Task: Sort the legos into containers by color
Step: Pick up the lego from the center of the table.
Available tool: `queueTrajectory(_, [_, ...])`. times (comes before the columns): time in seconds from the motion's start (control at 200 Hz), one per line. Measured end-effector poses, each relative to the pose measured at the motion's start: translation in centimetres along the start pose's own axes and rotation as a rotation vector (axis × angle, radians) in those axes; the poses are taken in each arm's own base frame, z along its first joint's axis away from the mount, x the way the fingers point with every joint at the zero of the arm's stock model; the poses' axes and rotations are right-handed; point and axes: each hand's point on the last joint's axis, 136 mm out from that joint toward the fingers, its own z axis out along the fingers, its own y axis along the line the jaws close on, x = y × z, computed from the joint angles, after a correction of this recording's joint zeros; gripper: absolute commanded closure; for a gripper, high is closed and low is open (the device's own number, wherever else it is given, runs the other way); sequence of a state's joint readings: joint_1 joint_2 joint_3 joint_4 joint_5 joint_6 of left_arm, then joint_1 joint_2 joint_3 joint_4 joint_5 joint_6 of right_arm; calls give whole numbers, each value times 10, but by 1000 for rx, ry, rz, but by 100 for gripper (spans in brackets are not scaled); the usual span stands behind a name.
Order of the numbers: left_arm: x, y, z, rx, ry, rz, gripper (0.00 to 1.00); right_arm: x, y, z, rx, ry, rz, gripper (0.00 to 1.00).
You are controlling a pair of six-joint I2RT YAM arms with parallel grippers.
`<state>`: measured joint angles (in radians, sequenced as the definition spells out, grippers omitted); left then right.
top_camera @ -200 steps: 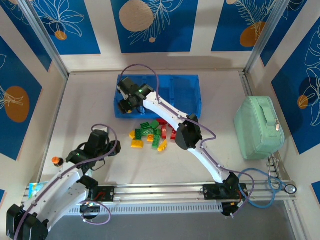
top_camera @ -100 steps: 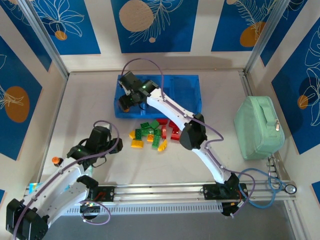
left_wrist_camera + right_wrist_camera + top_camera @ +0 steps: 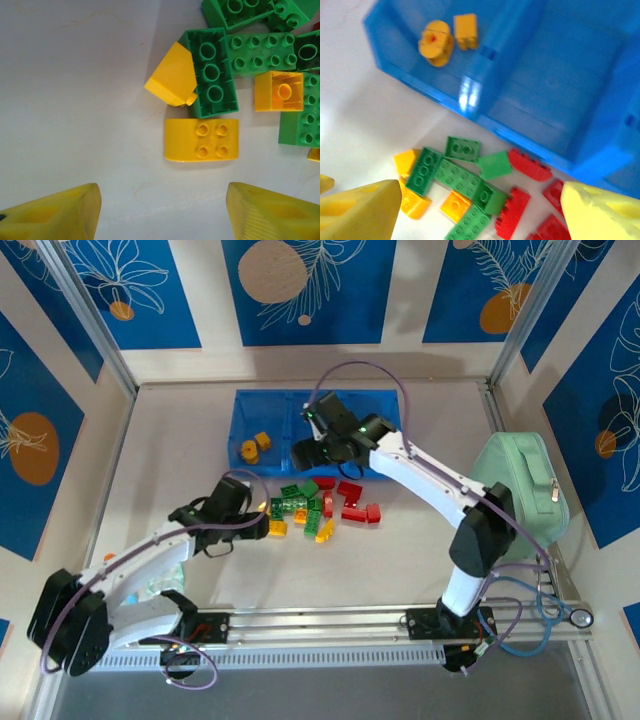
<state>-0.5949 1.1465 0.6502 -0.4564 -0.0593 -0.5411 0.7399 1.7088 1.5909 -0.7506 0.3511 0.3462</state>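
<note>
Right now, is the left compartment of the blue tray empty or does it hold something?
Not empty: a rounded yellow-orange lego and a squarer one lie inside the left compartment.

Blue leaf-patterned panels (image 3: 340, 300) line the white walls around an evenly lit, pale grey tabletop (image 3: 180, 440).

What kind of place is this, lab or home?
Likely a lab robot cell, not a home: an aluminium rail along the table edge, blue leaf-print panels walling it in, staged legos beside a blue tray.
</note>
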Motion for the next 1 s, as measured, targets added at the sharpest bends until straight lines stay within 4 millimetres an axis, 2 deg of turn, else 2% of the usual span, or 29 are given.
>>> queueTrajectory(0.145, [0,-14,17,-10,54,38,31,40,-34,8,46,59,85,15])
queueTrajectory(0.28, [-1,-24,33,-35,92,67,31,61,-51,6,59,78,138,15])
queueTrajectory(0.48, [-4,-27,49,-82,121,89,30,69,-67,-3,61,51,195,15])
queueTrajectory(0.67, [-2,-28,61,-110,148,101,31,79,-78,-4,67,52,230,16])
queueTrajectory(1.001, [5,-32,69,-138,180,124,33,80,-82,-1,68,45,251,16])
